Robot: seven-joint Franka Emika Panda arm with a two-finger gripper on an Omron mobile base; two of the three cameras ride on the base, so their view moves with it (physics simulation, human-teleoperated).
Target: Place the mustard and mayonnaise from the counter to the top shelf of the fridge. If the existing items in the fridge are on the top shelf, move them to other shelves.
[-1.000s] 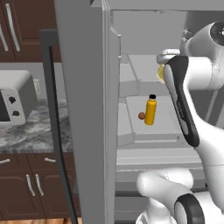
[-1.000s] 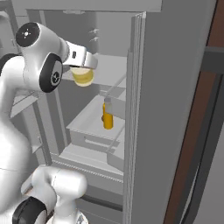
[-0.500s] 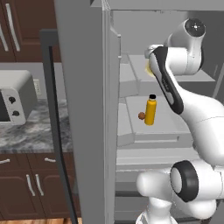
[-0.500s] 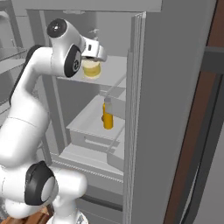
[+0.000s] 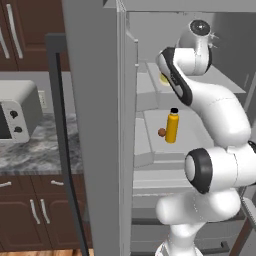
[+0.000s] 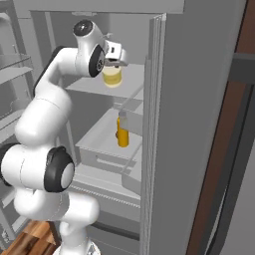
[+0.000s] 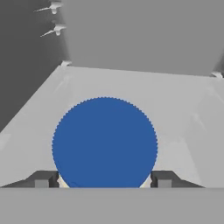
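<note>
The gripper (image 7: pixel 103 179) is clamped on the mayonnaise jar (image 6: pixel 112 76), one finger on each side below its blue lid (image 7: pixel 104 142). The jar hangs just above the top shelf (image 6: pixel 89 85) of the fridge (image 6: pixel 199 99), near the front edge. A tall orange bottle (image 5: pixel 172 127) and a brown ball (image 5: pixel 161 132) sit on the tray (image 6: pixel 99 144) below.

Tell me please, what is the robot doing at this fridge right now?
The white arm reaches into the open fridge and its gripper grips the mayonnaise, a pale jar with a blue lid, from both sides. The jar is over the top shelf; whether it already rests on the shelf cannot be told. One level lower, the tall orange-yellow bottle stands upright with the small brown ball beside it.
</note>
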